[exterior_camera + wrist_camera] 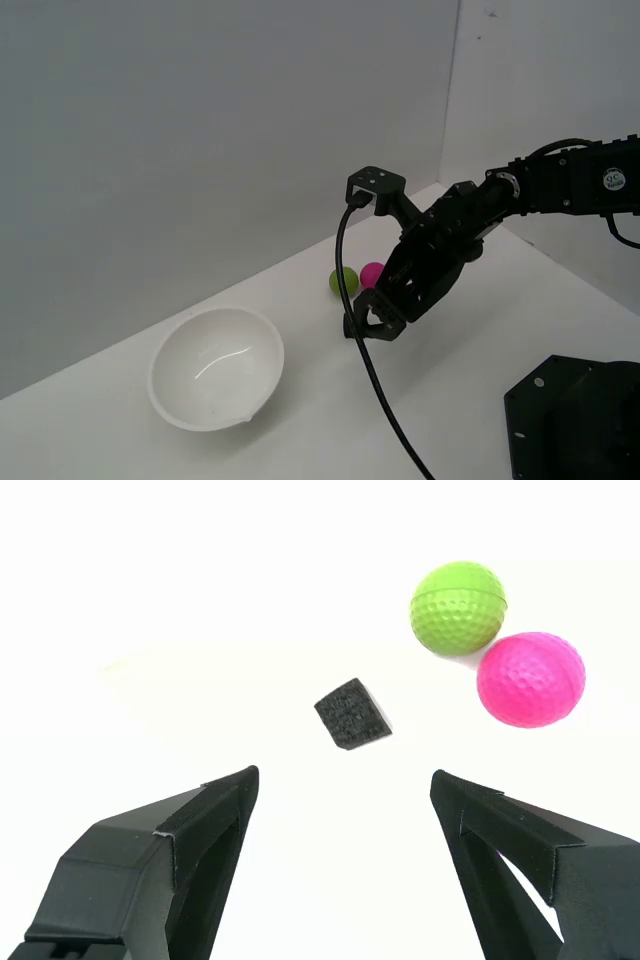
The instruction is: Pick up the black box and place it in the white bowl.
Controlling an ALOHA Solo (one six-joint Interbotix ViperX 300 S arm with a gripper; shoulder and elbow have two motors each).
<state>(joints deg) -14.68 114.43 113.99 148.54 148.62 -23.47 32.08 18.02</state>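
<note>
White table (300, 400): one black box (351, 714), two balls (457, 607), one white bowl (216, 368), gripper (345, 790) wide open, empty.

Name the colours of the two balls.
Green ball and pink ball; clearest in the wrist view.

One black box (351, 714), a small matte foam-like cube; two dimpled balls, one green ball (457, 607) and one pink ball (530, 678); one white bowl (216, 367), round and glossy; one black cable (368, 370) trailing from the arm; one black robot base (575, 420) at the exterior view's right.
</note>
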